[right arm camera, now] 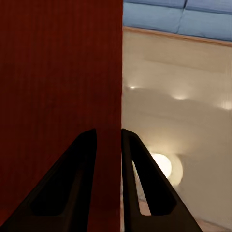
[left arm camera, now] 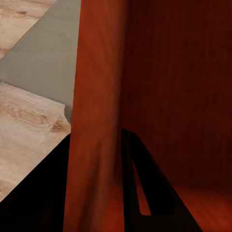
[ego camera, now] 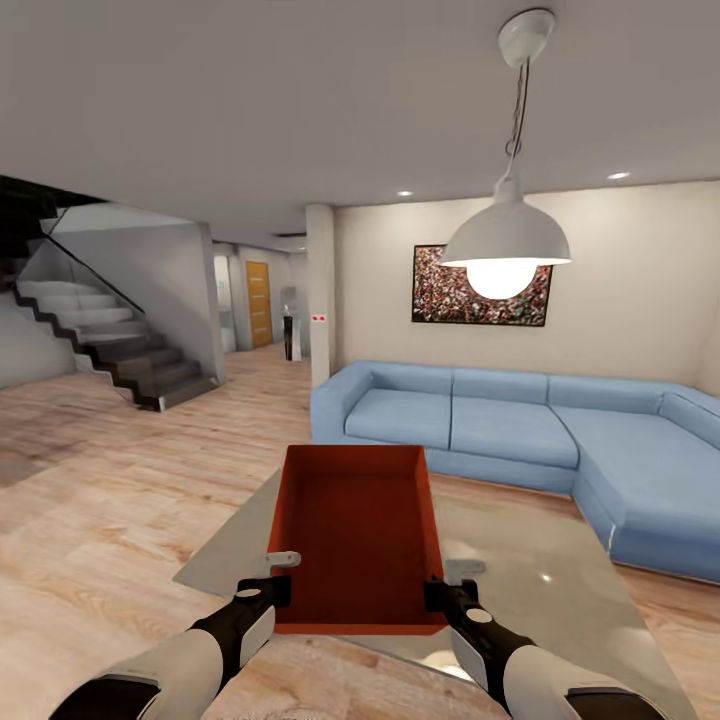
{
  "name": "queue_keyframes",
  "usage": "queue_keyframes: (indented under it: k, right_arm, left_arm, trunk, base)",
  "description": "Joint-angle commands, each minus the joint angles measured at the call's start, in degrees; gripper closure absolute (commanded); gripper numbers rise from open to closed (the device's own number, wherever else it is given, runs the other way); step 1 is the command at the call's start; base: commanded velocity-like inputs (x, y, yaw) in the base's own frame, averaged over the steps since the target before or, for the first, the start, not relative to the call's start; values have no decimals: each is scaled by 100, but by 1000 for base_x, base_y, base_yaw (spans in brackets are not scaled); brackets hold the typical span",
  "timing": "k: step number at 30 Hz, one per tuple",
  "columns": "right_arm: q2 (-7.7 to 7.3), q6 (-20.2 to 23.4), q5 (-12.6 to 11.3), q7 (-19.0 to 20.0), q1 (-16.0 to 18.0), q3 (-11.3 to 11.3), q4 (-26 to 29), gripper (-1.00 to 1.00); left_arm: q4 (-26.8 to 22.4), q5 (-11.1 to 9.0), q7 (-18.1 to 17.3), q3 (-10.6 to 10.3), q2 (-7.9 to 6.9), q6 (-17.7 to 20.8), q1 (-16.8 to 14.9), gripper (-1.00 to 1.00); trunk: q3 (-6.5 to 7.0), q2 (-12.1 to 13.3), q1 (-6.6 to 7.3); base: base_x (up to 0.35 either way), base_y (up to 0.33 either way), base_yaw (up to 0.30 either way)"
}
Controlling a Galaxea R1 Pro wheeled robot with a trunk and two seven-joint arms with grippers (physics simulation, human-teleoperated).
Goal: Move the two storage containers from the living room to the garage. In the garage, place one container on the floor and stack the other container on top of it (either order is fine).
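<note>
I am in the living room, on its light wood floor (ego camera: 120,520). One orange-red storage container (ego camera: 355,540) is held open side up between my two arms, over a glass table. My left gripper (ego camera: 281,590) is shut on the container's left wall (left arm camera: 96,96), one dark finger (left arm camera: 145,193) inside and one outside. On the opposite wall (right arm camera: 58,72) my right gripper (ego camera: 436,596) is shut the same way, its fingers (right arm camera: 145,193) straddling the rim. The garage is out of view.
The low glass table (ego camera: 560,590) lies directly beneath the container. A blue corner sofa (ego camera: 520,430) runs behind it and to the right. A white pendant lamp (ego camera: 506,245) hangs ahead. A staircase (ego camera: 110,350), a white column (ego camera: 321,300) and an orange door (ego camera: 258,303) stand far left.
</note>
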State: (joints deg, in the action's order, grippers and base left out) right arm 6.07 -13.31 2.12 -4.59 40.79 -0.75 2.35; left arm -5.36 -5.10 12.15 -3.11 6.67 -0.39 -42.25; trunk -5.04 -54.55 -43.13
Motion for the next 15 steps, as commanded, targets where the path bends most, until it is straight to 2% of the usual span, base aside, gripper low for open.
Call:
queue_keyframes:
  k: [1,15]
  right_arm:
    - [-9,-277,96,-16,7,-22,11,100]
    - [-9,-277,96,-16,7,-22,11,100]
  left_arm:
    - [17,-132,33,12,-61,4,-3,100]
    - [17,-132,33,12,-60,2,-3,100]
  trunk:
    - [-9,-6,-1]
    - [-9,-6,-1]
  base:
    - [0,0,300]
    - [0,0,300]
